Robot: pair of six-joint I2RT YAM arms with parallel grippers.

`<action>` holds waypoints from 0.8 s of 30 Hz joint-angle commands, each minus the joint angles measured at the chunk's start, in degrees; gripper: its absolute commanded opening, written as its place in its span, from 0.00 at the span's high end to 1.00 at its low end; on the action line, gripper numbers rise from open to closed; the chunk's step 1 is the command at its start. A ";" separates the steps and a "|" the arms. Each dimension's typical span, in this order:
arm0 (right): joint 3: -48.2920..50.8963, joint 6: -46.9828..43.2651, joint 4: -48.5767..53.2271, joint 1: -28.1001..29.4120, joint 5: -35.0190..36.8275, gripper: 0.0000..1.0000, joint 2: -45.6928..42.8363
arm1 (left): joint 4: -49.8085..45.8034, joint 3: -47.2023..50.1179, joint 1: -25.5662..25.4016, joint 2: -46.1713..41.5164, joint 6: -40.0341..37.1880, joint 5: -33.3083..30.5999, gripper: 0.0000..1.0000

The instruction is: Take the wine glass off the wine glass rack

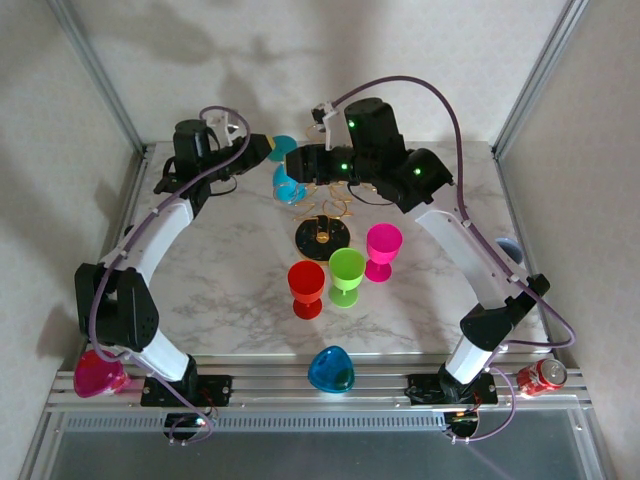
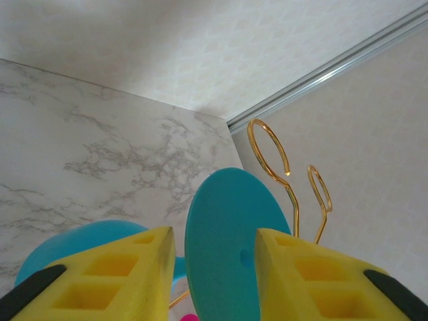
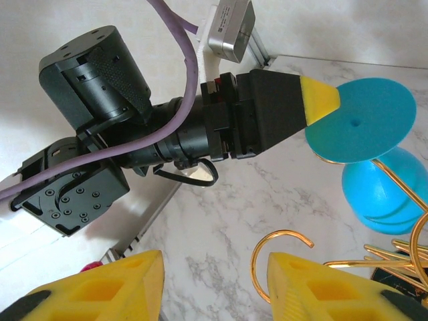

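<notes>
At the bottom centre of the overhead view a blue cup (image 1: 330, 370) lies on the rail. Above it, mid-frame, a red glass (image 1: 306, 288), a green glass (image 1: 346, 276) and a magenta glass (image 1: 383, 250) stand on the marble surface (image 1: 220, 270), just below the black base of the wine glass rack (image 1: 308, 240). They crowd the near side, so the carry-off looks safer toward the left of the frame, where the marble is bare.

Higher up, the right claw (image 3: 214, 261) hovers over the rack's gold loops, released and holding nothing (one loop sits close by its right finger). It is best kept clear of the wire, ready to steady the rack if it tips.

Farthest up, the teal wine glass (image 1: 289, 186) hangs tilted on a wire arm, bowl low and foot high. The left claw (image 2: 214, 235) straddles that round foot with a yellow finger on each side. I cannot tell whether it pinches yet. Once it is firm on the foot, the stem should probably slide outward along the arm, not straight up. A slow, level pull should keep the light rack from dragging along.
</notes>
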State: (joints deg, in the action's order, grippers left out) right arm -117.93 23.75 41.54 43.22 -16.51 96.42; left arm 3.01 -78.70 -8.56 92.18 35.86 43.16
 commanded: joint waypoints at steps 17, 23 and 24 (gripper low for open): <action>0.91 -0.10 -1.00 -0.15 0.59 0.55 -1.85 | 1.52 -2.18 -0.43 1.04 -0.13 2.06 0.99; 0.90 0.03 -1.13 -0.16 0.49 0.55 -1.86 | 1.48 -2.41 -0.42 1.16 0.15 2.74 1.00; 0.89 0.02 -1.22 -0.16 0.47 0.55 -1.85 | 1.63 -2.48 -0.41 1.20 0.39 3.04 1.00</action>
State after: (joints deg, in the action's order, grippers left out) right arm -117.73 23.75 41.52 43.22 -16.27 96.20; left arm 5.34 -80.55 -8.60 92.73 36.71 44.91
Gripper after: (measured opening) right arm 0.451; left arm 0.064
